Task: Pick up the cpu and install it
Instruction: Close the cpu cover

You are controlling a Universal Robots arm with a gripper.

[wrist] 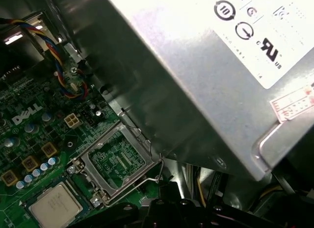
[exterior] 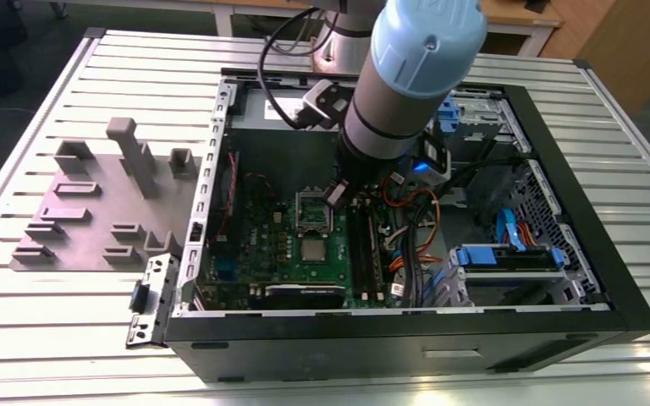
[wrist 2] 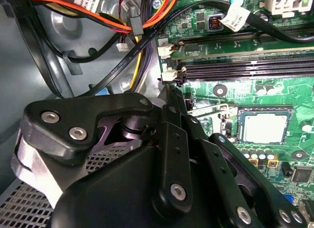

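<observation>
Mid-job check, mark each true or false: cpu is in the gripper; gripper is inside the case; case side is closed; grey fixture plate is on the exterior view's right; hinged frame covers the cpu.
1. The small silvery-grey square cpu is in the gripper. False: it lies flat on the green motherboard.
2. The gripper is inside the black computer case. True.
3. The case side is closed. False: it is open, with the boards and cables exposed.
4. The grey fixture plate is on the exterior view's right. False: left of the case.
5. The silver hinged frame covers the cpu. False: the cpu lies uncovered beside it.
</observation>
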